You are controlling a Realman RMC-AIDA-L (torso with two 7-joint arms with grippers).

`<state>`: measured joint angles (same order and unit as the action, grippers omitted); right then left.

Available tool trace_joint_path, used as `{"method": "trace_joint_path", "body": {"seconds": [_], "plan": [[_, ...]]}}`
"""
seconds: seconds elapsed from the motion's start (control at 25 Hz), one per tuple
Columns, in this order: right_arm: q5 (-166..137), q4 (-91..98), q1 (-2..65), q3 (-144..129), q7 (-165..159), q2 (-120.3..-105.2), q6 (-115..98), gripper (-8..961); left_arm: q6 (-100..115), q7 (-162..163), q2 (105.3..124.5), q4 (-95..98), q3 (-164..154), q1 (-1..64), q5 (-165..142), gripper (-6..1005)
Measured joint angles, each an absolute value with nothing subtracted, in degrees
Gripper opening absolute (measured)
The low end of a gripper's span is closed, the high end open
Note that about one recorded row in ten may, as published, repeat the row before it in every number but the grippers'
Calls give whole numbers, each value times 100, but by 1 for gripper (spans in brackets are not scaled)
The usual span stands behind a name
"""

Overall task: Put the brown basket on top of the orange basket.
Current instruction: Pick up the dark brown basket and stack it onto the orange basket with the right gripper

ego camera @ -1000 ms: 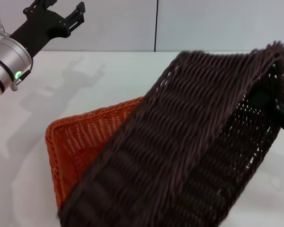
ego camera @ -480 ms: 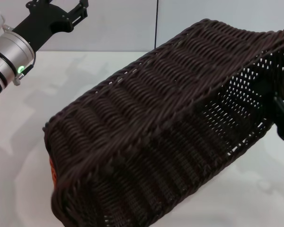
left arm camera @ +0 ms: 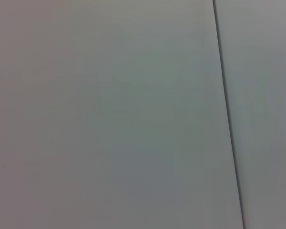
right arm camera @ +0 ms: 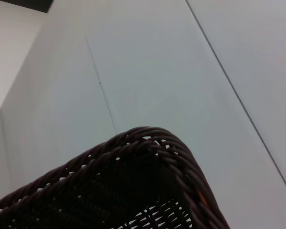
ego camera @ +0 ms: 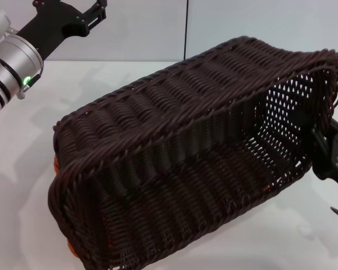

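The brown basket (ego camera: 174, 169) lies tilted over the orange basket, its open side facing me, and fills most of the head view. Only slivers of the orange basket (ego camera: 56, 163) show at the brown one's left and lower-left edges. My right gripper (ego camera: 322, 147) is at the brown basket's right end, shut on its end wall and partly hidden behind the weave. The brown basket's rim corner (right arm camera: 148, 143) fills the bottom of the right wrist view. My left gripper (ego camera: 70, 7) is open and empty, raised at the far left, well away from both baskets.
The orange basket rests on a white table (ego camera: 22, 185) with a pale panelled wall (ego camera: 242, 28) behind. The left wrist view shows only that wall (left arm camera: 109, 114).
The brown basket has swung down and leftward over the orange basket, which showed plainly a second ago and is now almost fully covered. My left arm has risen slightly.
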<state>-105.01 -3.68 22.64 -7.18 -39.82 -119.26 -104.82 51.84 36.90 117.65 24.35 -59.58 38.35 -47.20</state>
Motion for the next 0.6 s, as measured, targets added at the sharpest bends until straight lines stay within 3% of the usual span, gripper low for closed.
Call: {"method": "trace_joint_path", "body": {"seconds": [0.6], "plan": [[-10565, -823, 2144, -758, -3825, -11943, -10038, 140, 5117, 3642, 11786, 2408, -5989, 3863, -4695, 798]]}}
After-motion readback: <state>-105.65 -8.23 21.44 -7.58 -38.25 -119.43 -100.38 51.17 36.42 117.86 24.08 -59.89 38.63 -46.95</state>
